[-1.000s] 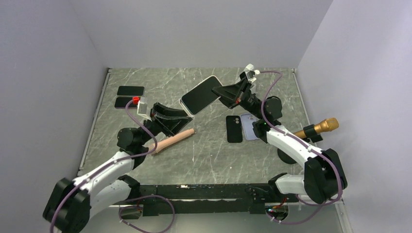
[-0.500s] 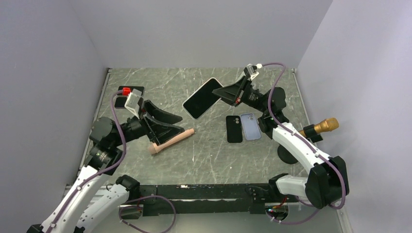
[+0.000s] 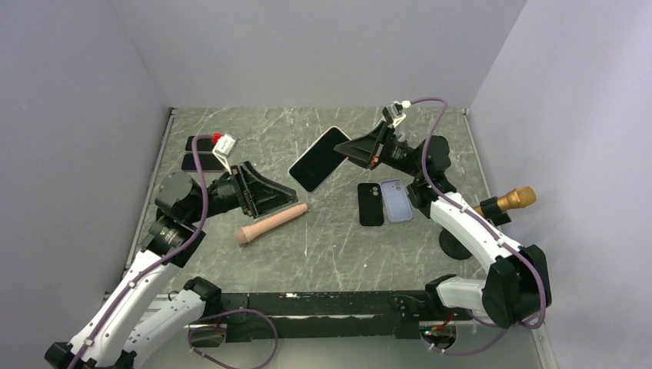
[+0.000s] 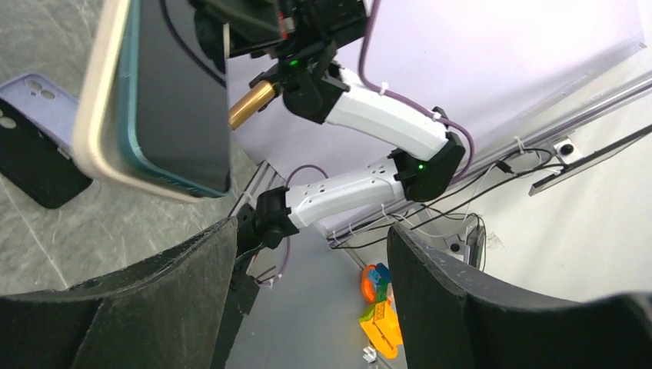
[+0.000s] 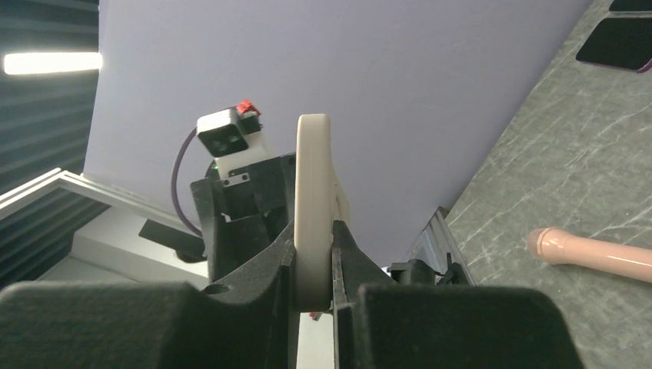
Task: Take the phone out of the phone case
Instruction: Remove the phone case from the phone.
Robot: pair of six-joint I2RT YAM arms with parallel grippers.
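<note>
Hanging above the middle of the table (image 3: 338, 246), the phone (image 3: 317, 160) sits in its cream case (image 4: 98, 92), clamped at its far right end by the right gripper (image 3: 344, 144). The right wrist view shows only the case's edge between the pressed fingers; the screen is hidden there. The left wrist view cuts off the phone's upper end, and whether the phone has begun to leave the case cannot be told. The left gripper (image 3: 286, 194) stands spread and empty, near left of the phone. A second ago it was at the phone's near left corner, jaws narrower; it has since risen a little. A pink rod (image 3: 271, 223) lies just near of it. A black cover (image 3: 370, 204) and a lilac cover (image 3: 396, 200) lie side by side to the right.
</note>
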